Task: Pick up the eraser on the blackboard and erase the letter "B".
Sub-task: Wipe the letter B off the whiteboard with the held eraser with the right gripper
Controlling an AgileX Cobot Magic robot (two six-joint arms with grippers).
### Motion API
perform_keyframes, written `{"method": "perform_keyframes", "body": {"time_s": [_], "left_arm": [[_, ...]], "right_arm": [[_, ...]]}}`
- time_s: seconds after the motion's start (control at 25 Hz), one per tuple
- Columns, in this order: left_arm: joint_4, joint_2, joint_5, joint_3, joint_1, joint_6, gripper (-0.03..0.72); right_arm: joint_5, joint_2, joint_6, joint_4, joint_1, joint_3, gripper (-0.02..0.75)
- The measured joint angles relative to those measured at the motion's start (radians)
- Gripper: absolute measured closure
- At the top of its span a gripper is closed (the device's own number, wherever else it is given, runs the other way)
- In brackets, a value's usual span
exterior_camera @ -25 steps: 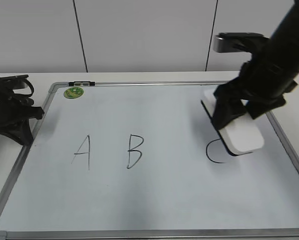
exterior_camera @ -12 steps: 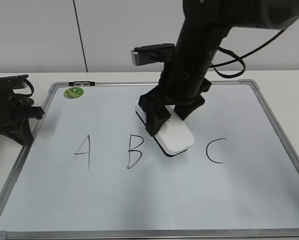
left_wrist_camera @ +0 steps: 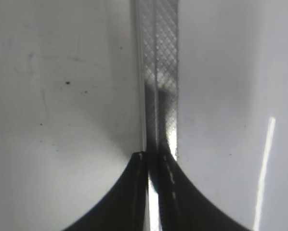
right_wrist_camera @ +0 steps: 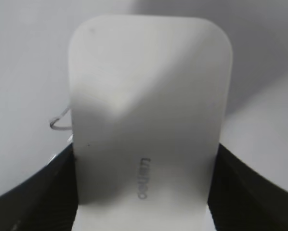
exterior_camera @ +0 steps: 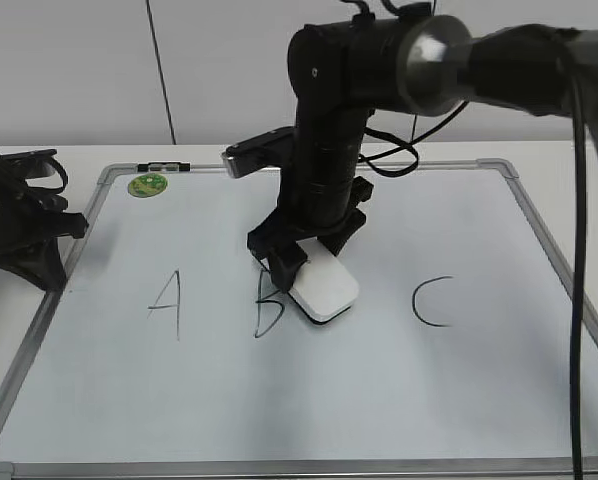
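Note:
The blackboard [exterior_camera: 399, 390] is a pale whiteboard with a grey frame, lying flat on the table. It bears black letters "A" [exterior_camera: 166, 303], "B" [exterior_camera: 266, 312] and "C" [exterior_camera: 431, 302]. My right gripper [exterior_camera: 304, 262] is shut on the white eraser [exterior_camera: 324, 287], which rests over the right part of the "B". In the right wrist view the eraser [right_wrist_camera: 149, 110] fills the frame between the jaws, and a bit of black stroke [right_wrist_camera: 59, 120] shows at its left edge. My left gripper [exterior_camera: 34, 262] sits shut at the board's left edge, holding nothing.
A round green magnet [exterior_camera: 147, 184] and a small black-and-white clip [exterior_camera: 164, 167] sit at the board's top left. In the left wrist view the board's grey frame strip [left_wrist_camera: 158, 72] runs straight ahead of the closed jaws [left_wrist_camera: 153, 156].
My right arm has carried the eraser leftward from over the "C" across the board onto the "B". The left arm has not moved.

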Motion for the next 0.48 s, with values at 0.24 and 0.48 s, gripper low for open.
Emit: {"method": "perform_keyframes", "body": {"time_s": [0.24, 0.48], "left_arm": [[-0.008, 0.0, 0.002, 0.0, 0.002, 0.0, 0.659], [-0.01, 0.0, 0.002, 0.0, 0.002, 0.0, 0.659]], "right_arm": [[-0.002, 0.066, 0.002, -0.041, 0.014, -0.052, 0.206], [0.02, 0.145, 0.002, -0.07, 0.019, -0.144, 0.207]]}}
